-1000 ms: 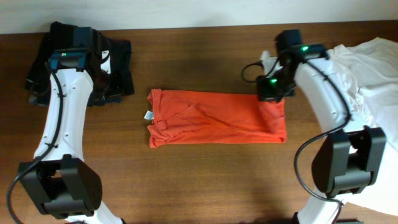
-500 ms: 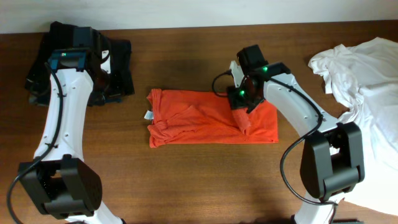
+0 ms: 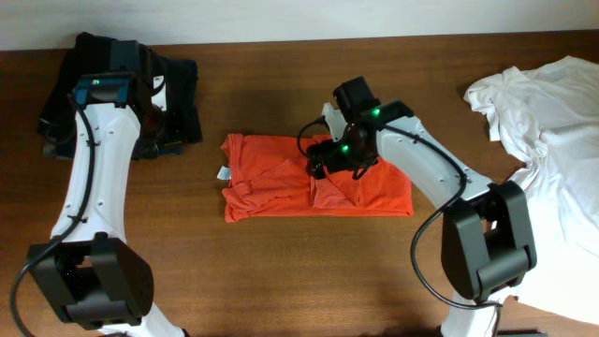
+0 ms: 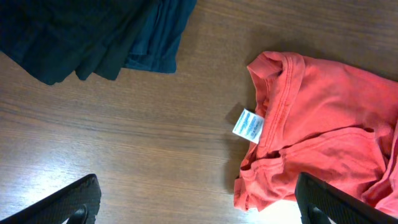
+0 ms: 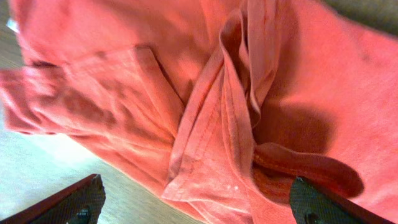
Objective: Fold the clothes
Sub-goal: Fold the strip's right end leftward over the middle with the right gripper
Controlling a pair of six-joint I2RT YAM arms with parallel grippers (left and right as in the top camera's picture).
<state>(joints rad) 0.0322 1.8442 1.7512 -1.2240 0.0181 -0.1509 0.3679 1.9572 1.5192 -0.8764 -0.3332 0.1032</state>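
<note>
Jaws on both grippers stand spread wide: the right gripper (image 5: 196, 202) hangs over the orange-red T-shirt (image 3: 271, 183), which lies as a folded band at the middle of the wooden table (image 3: 281, 281), and the left gripper (image 4: 199, 208) hangs over bare wood between the shirt's collar end and a dark clothes pile (image 4: 81, 37). Only the right wrist view shows the bunched ridge of cloth below that gripper, and the left wrist view shows the white neck label (image 4: 248, 123) plainly. The overhead view alone takes in the rumpled white T-shirt (image 3: 552, 103) at the right edge, well apart, and the left arm (image 3: 94, 187) crossing the dark pile.
</note>
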